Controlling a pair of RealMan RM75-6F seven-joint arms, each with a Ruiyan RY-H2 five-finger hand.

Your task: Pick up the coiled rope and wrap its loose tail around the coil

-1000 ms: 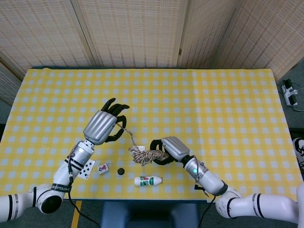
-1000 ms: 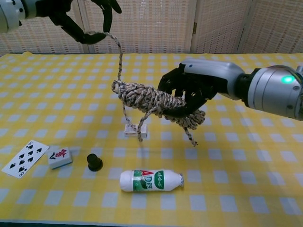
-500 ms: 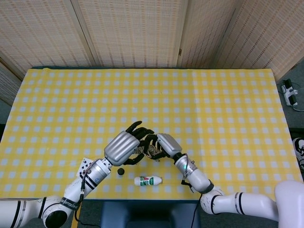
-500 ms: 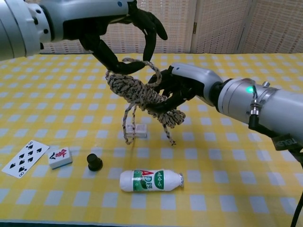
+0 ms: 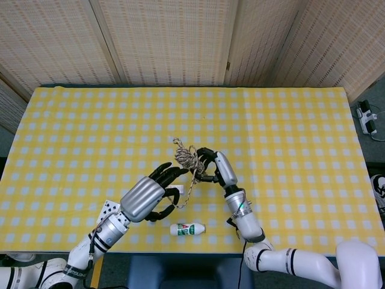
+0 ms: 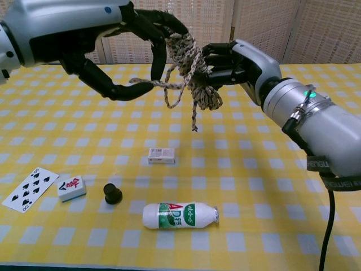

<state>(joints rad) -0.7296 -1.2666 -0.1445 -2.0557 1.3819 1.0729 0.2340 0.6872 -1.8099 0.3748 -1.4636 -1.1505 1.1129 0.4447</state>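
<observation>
My right hand (image 5: pixel 212 169) (image 6: pixel 241 58) holds the coiled rope (image 5: pixel 187 157) (image 6: pixel 190 66) up in the air, well above the table, with the coil standing nearly upright. The brown-and-white tail (image 6: pixel 151 83) runs left from the coil to my left hand (image 5: pixel 146 198) (image 6: pixel 96 29), whose dark fingers curl around it and pinch its end. In the head view the tail (image 5: pixel 187 186) slants down from the coil towards the left hand. Another loose strand (image 6: pixel 194 116) hangs free below the coil.
On the yellow checked tablecloth (image 6: pixel 271 169) lie a small white box (image 6: pixel 161 155) (image 5: pixel 179 190), a white bottle on its side (image 6: pixel 179 215) (image 5: pixel 187 229), a black cap (image 6: pixel 113 193), a mahjong tile (image 6: pixel 71 187) and a playing card (image 6: pixel 29 189) (image 5: pixel 108 209).
The right hand has lifted the coil higher and turned it from lying flat to nearly upright. The left hand has swung nearer to me, still holding the tail.
</observation>
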